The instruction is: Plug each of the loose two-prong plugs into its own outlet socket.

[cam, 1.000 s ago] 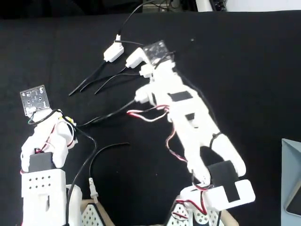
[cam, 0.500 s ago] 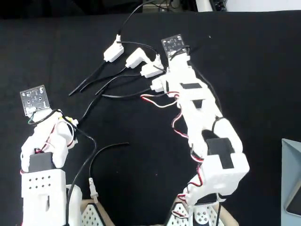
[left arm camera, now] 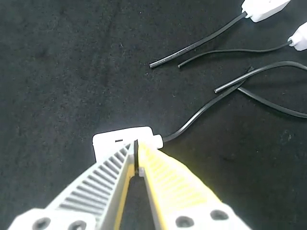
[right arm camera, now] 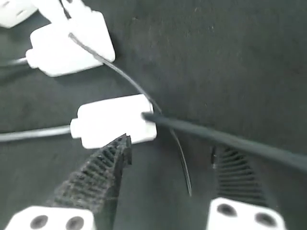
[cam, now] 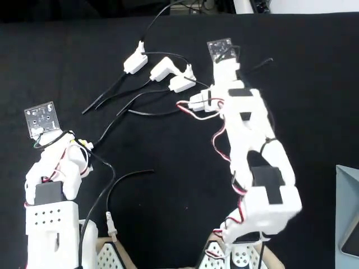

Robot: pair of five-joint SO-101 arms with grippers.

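Three white plugs on black cables lie at the far middle of the black table: one (cam: 134,60), a second (cam: 162,68), a third (cam: 180,84). My right gripper (cam: 221,59) sits under its marker tile just right of them. In the right wrist view it (right arm camera: 171,148) is open, with the third plug (right arm camera: 115,120) by one fingertip and a black cable (right arm camera: 230,140) crossing between the fingers. My left gripper (cam: 73,139) rests at the near left under its own tile. Seen from the left wrist, it (left arm camera: 135,155) is shut and points at a white plug (left arm camera: 120,140) with a cable attached.
Loose black cables (cam: 118,106) run across the middle of the table, and one cable end (cam: 134,172) curls near the arm bases. A grey tray (cam: 348,213) sits at the right edge. Bare black cloth lies right of the right arm.
The right arm has swung to the right and farther back, off the cluster of plugs. The third plug now lies uncovered. The left arm has not moved.
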